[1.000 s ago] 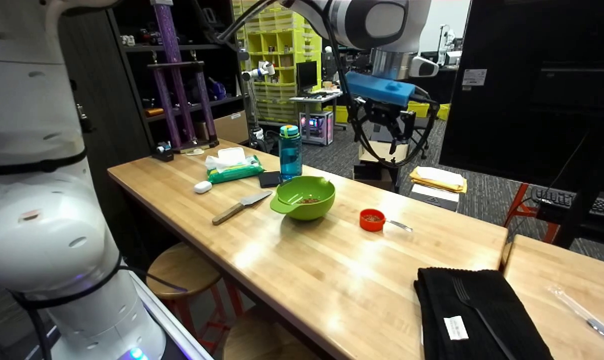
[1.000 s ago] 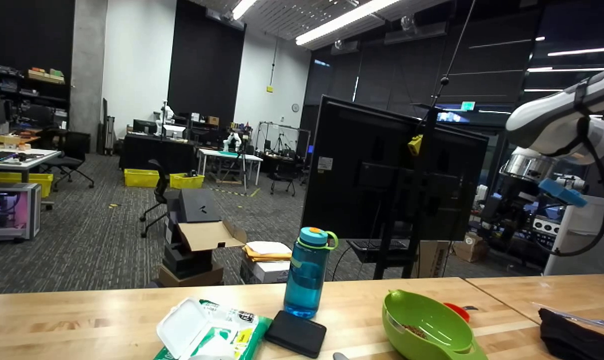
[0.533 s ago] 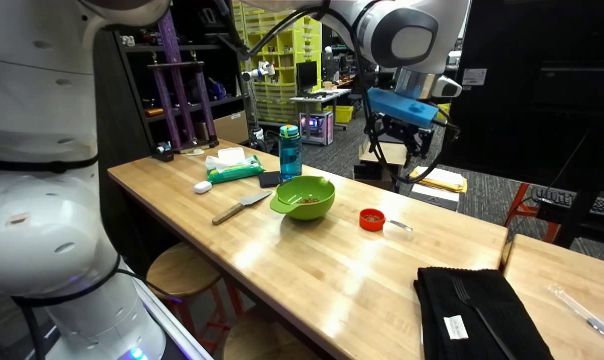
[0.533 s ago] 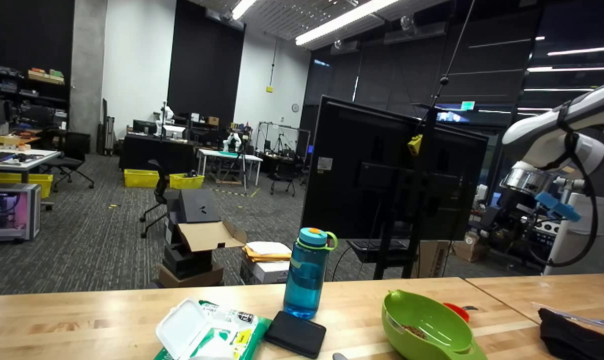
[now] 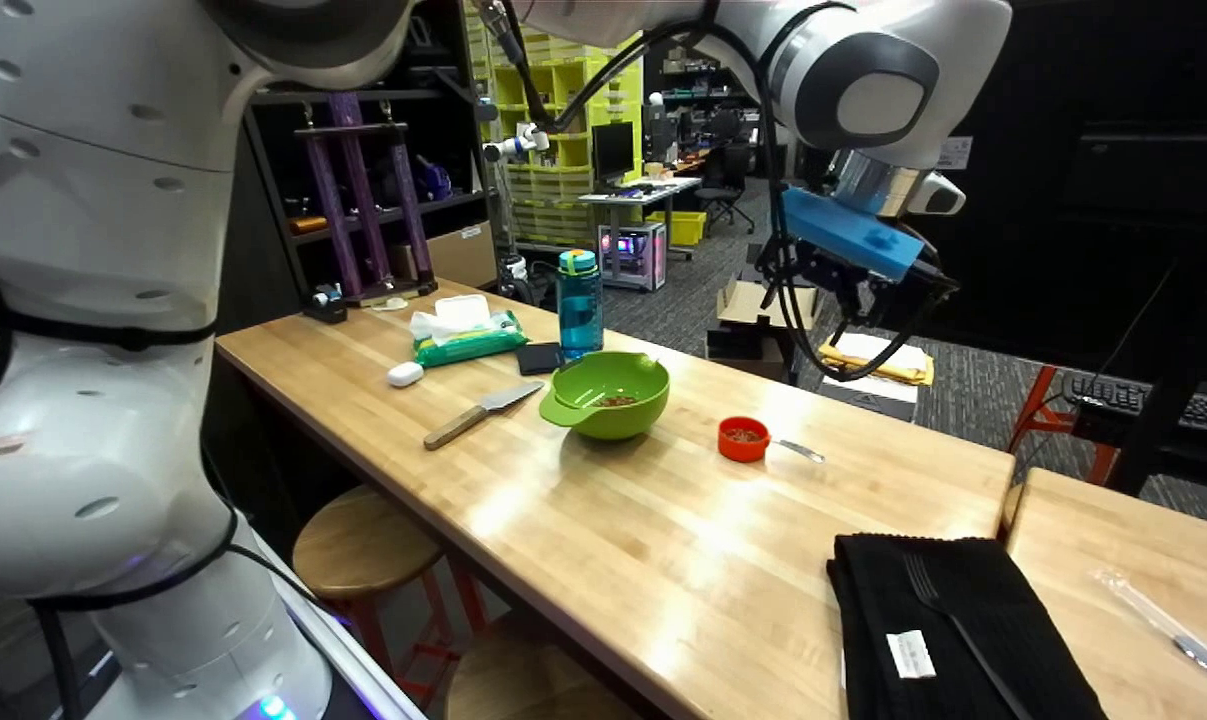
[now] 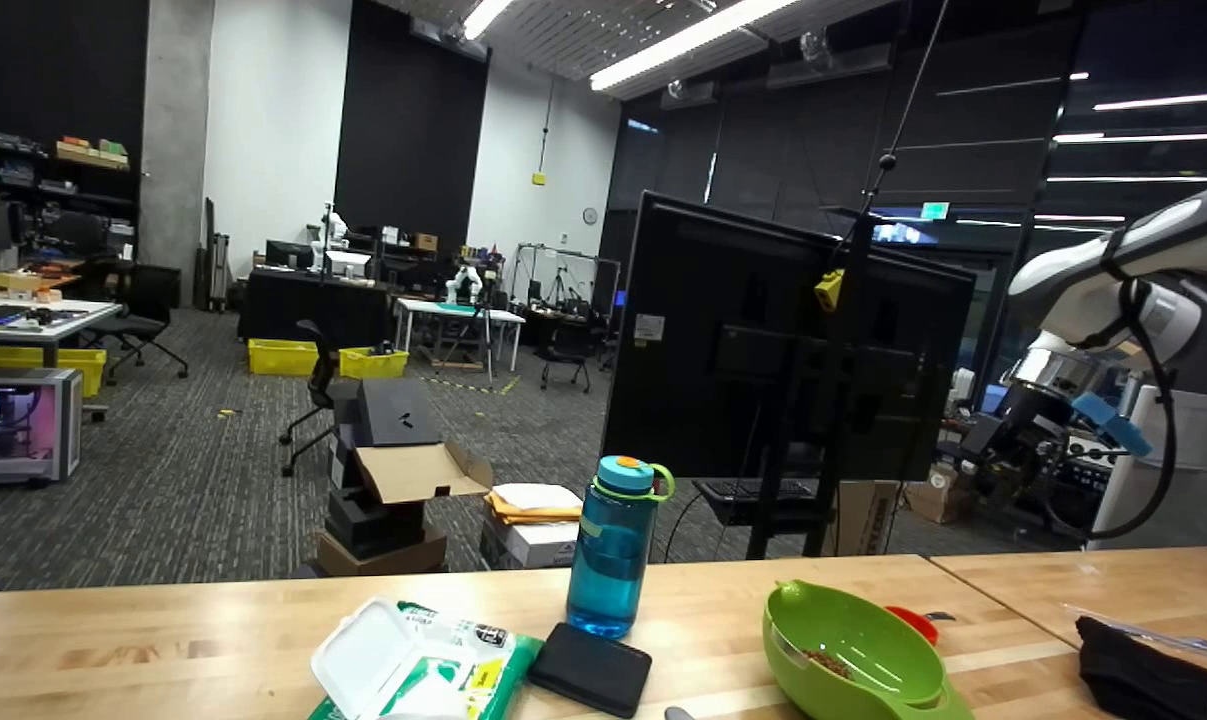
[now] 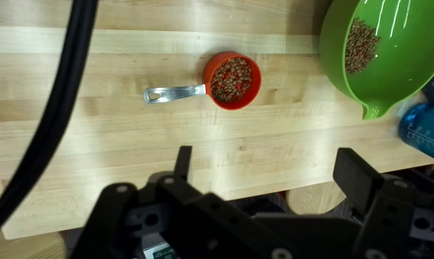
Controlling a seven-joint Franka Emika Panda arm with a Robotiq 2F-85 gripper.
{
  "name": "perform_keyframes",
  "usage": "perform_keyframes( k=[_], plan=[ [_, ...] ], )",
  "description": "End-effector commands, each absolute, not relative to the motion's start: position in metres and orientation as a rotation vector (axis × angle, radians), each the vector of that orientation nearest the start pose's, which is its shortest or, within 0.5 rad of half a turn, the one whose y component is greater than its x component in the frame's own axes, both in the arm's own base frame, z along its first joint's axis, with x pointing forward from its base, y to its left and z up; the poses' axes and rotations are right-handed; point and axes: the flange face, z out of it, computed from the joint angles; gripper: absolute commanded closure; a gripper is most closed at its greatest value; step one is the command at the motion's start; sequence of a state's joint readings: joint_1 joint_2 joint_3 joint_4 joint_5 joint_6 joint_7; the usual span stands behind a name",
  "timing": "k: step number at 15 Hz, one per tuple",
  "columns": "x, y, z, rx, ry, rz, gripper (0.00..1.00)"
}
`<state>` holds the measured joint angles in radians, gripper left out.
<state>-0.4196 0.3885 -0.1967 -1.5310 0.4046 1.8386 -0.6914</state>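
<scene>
Pale wood tabletop [image 7: 130,136] down below the tool [image 7: 266,162], whose fingers [image 7: 357,180] are spread wide with nothing between them. The red measuring cup [image 7: 234,105] sits ahead of the tool in the wrist view, not touching it, loaded with brown and red bits [image 7: 232,79]. Green bowl [image 7: 411,61] is farther off to one side of the tool, blue bottle [image 7: 427,131] just past that. Progress-wise I'd say bowl's got a small heap [image 7: 360,46] in it already, cup's still loaded, no grip on anything yet.
</scene>
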Motion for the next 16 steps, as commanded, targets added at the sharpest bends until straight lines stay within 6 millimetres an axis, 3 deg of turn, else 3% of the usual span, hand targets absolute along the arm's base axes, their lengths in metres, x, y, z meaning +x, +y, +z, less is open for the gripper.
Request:
perform_keyframes(
  k=[1, 16],
  plan=[
    [0.580, -0.360, 0.430, -2.795, -0.001, -0.201, 0.00],
    [0.583, -0.408, 0.356, -2.778, -0.050, -0.072, 0.00]
  ],
)
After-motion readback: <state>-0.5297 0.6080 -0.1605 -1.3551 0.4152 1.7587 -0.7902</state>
